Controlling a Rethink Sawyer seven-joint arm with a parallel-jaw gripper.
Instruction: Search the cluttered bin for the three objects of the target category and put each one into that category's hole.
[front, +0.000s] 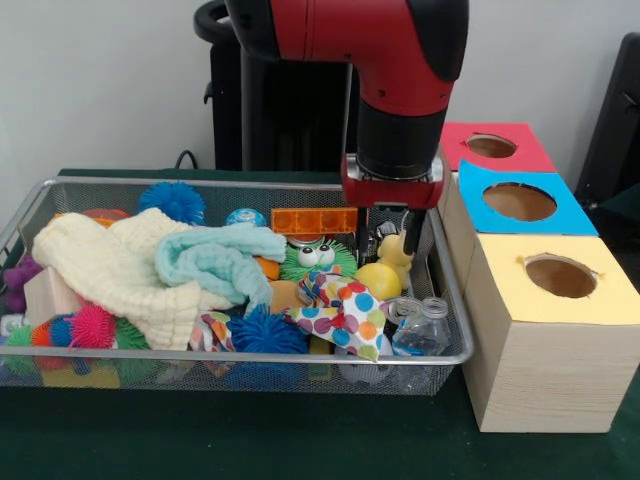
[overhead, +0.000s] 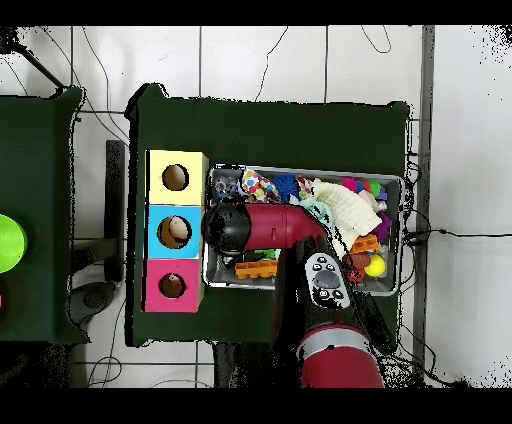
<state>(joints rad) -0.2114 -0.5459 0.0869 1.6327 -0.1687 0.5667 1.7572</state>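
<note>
The cluttered bin (front: 240, 357) is a silver wire-mesh basket full of toys and cloths; it also shows in the overhead view (overhead: 300, 172). My gripper (front: 387, 232) is lowered into the bin's right end, next to the boxes. Its fingers stand apart, open, on either side of a yellow duck (front: 396, 252) that sits just below and between them. I cannot tell if they touch it. No brown-and-white animal figure shows. In the overhead view the arm (overhead: 265, 226) covers the gripper and the duck.
Three wooden boxes with round holes stand beside the bin: yellow top (front: 560, 276), blue top (front: 520, 201), red top (front: 492, 146). In the bin lie a cream cloth (front: 120, 270), a teal cloth (front: 215, 257), spiky balls (front: 262, 332), a polka-dot cloth (front: 345, 312) and a clear bottle (front: 422, 327).
</note>
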